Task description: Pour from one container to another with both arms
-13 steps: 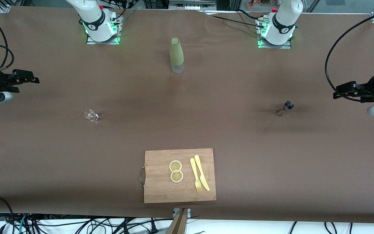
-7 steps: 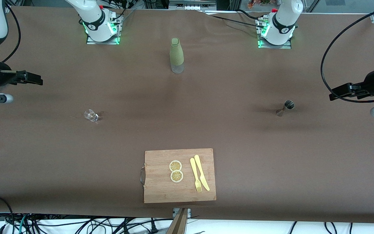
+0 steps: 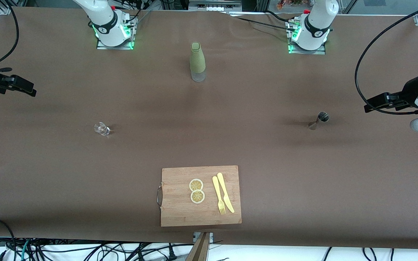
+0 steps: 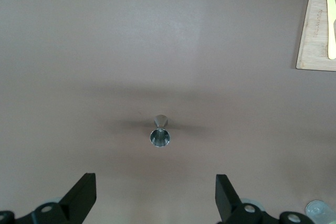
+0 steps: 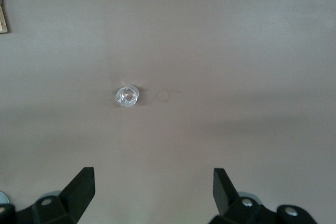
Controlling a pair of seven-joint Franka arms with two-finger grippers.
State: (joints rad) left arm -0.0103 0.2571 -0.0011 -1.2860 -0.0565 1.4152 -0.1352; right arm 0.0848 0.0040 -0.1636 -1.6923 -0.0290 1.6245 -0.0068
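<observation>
Jigger [image 3: 319, 120] upright, contents not discernible | glass [image 3: 101, 128] looks empty | bottle [image 3: 197, 62] capped | left gripper [image 3: 370, 106], right gripper [image 3: 27, 89]: wide open, empty, both shifted slightly since earlier.

– Where's the left gripper [image 3: 370, 104]?
– Raised at the left arm's end of the table, empty, fingers [image 4: 81, 196] spread wide.
– And the right gripper [image 3: 27, 88]?
– Raised at the right arm's end, empty too, fingers [image 5: 79, 190] equally wide apart.
</observation>
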